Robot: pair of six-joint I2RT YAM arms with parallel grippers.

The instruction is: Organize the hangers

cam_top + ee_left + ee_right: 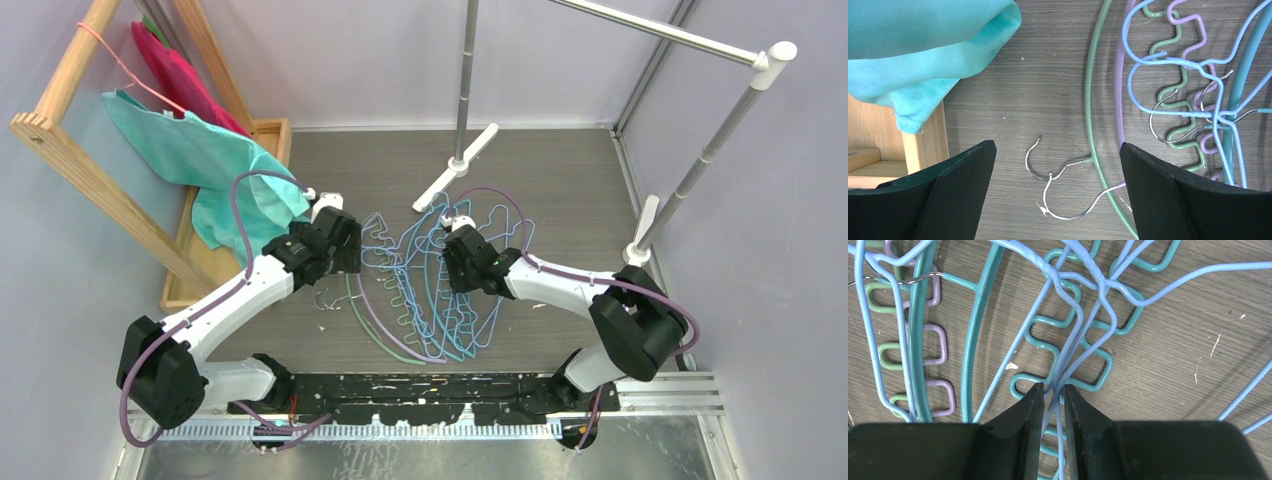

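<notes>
Right end effector (1054,387) clenched on two strands of the blue wire hangers (1044,266), above a teal hanger (969,360). Left end effector (1057,145) released, jaws wide, hovering over the metal hooks (1034,167) of the green hanger (1088,100) and lilac hanger (1118,100). Hanger pile (425,300) lies mid-tabletop (560,170): left arm at its 9 o'clock, right arm at 3 o'clock.

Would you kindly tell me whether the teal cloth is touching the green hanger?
Apart: the left wrist view shows bare tabletop between the teal cloth and the green hanger.
</notes>
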